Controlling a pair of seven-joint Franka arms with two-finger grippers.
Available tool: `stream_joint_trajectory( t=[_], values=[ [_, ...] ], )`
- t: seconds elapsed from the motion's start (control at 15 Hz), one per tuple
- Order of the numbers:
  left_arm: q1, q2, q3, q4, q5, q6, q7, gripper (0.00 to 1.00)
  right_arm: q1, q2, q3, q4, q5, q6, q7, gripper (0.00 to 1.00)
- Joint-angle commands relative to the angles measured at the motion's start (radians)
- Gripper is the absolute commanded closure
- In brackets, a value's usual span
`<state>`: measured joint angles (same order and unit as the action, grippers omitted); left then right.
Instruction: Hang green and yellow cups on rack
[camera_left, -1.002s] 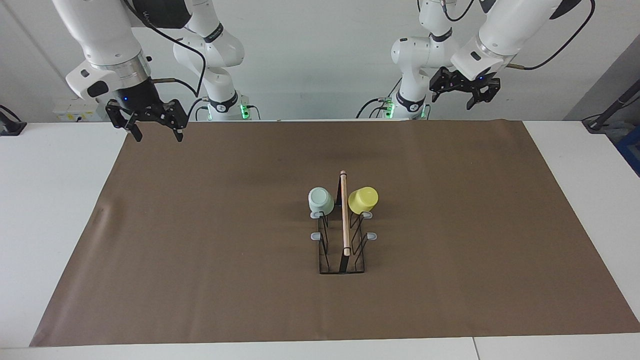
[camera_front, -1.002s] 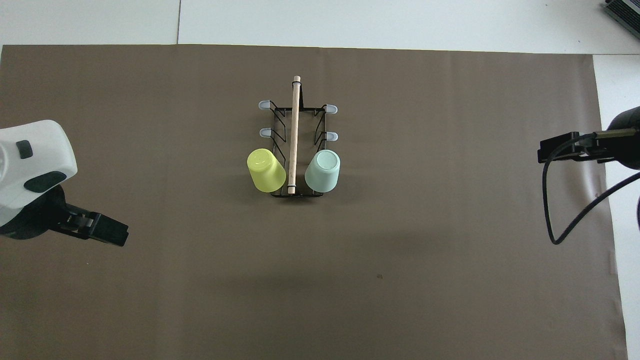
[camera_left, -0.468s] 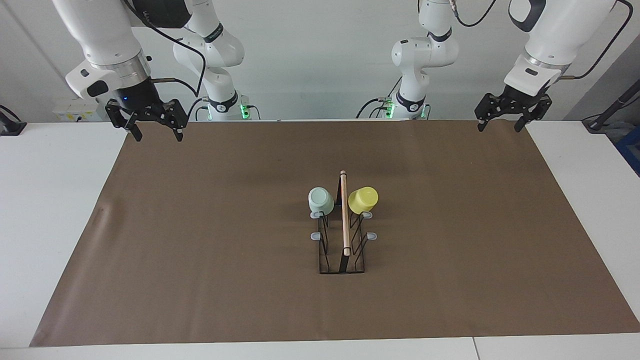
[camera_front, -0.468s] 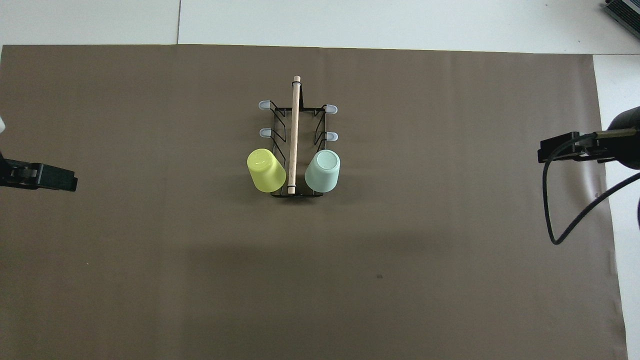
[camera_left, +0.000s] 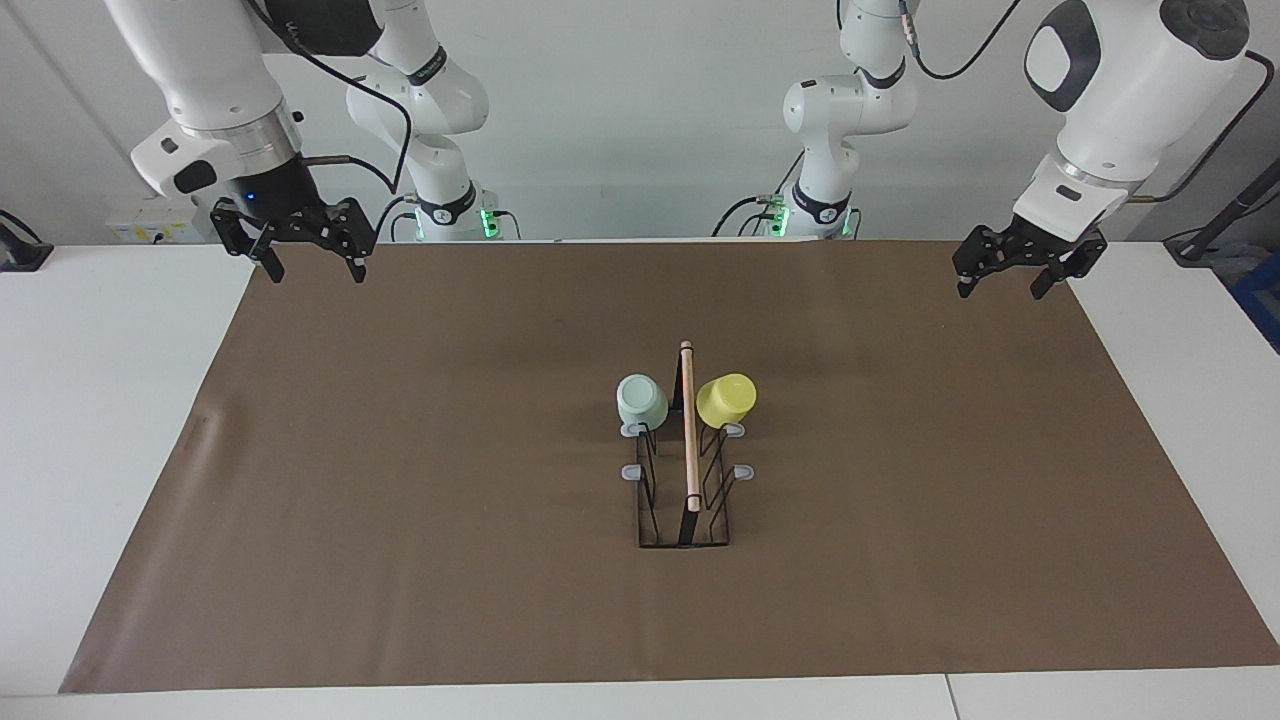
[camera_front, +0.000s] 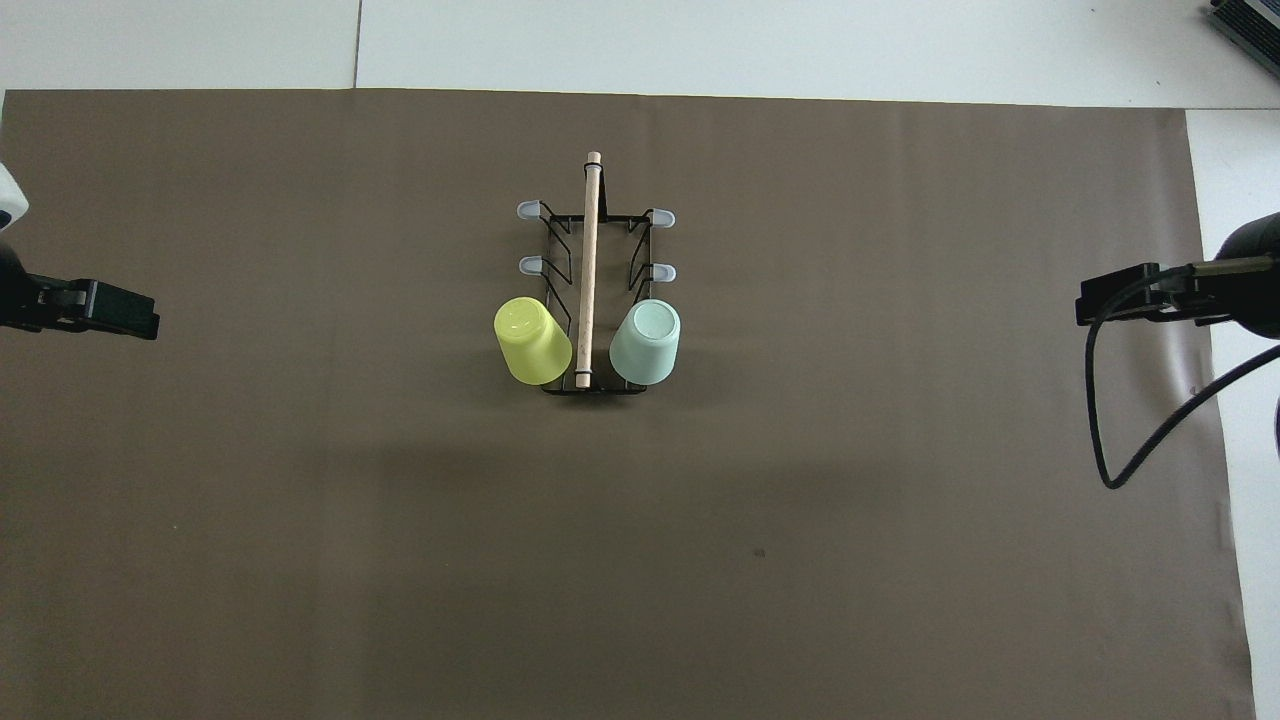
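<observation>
Green cup (camera_left: 642, 402), yellow cup (camera_left: 726, 399) on rack (camera_left: 684, 500)

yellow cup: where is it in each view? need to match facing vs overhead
Facing view: the yellow cup hangs on the rack, just right of picture centre, right of the wooden rod handle.
Overhead view: the yellow cup sits left of centre, left of the rod.
Shared landmark: the wooden rod handle, with the green cup on its other flank in both views.

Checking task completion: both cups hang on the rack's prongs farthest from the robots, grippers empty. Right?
Not quite. The green cup and yellow cup sit on the rack's prongs nearest the robots, as the facing view shows. Left gripper and right gripper are empty.
</observation>
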<state>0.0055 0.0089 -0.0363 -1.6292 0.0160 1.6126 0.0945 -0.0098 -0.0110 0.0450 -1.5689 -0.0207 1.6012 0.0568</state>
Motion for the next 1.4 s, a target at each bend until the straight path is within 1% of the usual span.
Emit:
stream_joint_trajectory(
  t=[0.0, 0.13, 0.2, 0.8, 0.87, 1.0, 1.34],
  values=[
    [0.025, -0.018, -0.010, -0.017, -0.011, -0.014, 0.002, 0.00, 0.004, 0.011, -0.005, 0.023, 0.015, -0.015, 0.017, 0.00],
    [0.050, -0.043, -0.020, -0.044, -0.011, -0.017, 0.004, 0.00, 0.004, 0.011, -0.005, 0.021, 0.015, -0.015, 0.017, 0.00],
    [0.042, -0.052, -0.020, -0.056, -0.011, -0.016, 0.002, 0.00, 0.004, 0.011, -0.007, 0.023, 0.015, -0.015, 0.017, 0.00],
    [0.025, -0.058, -0.020, -0.054, -0.011, -0.008, -0.012, 0.00, 0.002, 0.008, -0.008, 0.014, 0.027, -0.012, 0.015, 0.00],
    [0.027, -0.058, -0.020, -0.055, -0.011, -0.007, -0.013, 0.00, -0.007, 0.003, -0.020, 0.001, 0.065, 0.003, 0.014, 0.00],
    [0.024, -0.058, -0.020, -0.055, -0.011, -0.008, -0.012, 0.00, 0.004, 0.006, -0.033, 0.015, 0.056, -0.009, 0.014, 0.00],
    [0.022, -0.058, -0.020, -0.055, -0.011, -0.005, -0.012, 0.00, -0.002, 0.000, -0.060, 0.000, 0.067, -0.009, 0.005, 0.00]
  ],
)
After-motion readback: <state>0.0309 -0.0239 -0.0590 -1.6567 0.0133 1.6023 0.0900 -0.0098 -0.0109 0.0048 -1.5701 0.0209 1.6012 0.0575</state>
